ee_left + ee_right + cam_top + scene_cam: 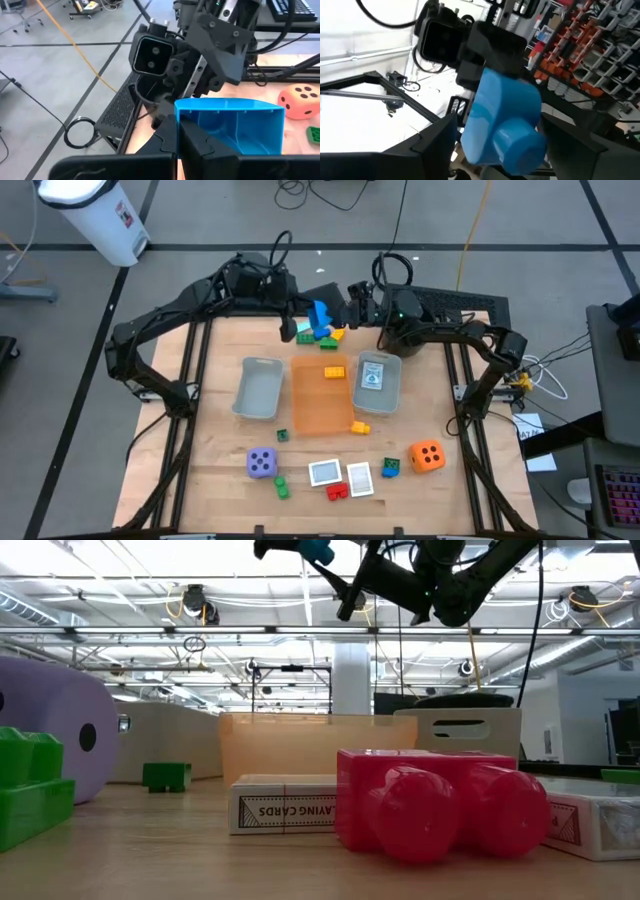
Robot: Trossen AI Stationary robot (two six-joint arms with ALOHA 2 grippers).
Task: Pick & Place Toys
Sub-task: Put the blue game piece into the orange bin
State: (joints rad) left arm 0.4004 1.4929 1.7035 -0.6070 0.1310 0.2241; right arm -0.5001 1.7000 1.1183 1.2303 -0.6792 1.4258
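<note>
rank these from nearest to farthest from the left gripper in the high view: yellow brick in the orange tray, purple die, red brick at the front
Measured from the left gripper, which is shut on the blue brick at the far edge of the table:
1. Yellow brick, in the orange tray, mid-table.
2. Purple die, front left.
3. Red brick, front centre, between the cards.

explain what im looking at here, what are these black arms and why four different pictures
These are two robot arms at a wooden table, each ending in a two-finger gripper. One camera looks straight down, one sits at table height, and one rides on each wrist. At the table's far edge, the left gripper is shut on a blue brick held up in the air. The right gripper faces it, fingers spread on either side of the brick. On the table lie an orange tray, two grey trays, a purple die, an orange die, cards and small bricks.
</note>
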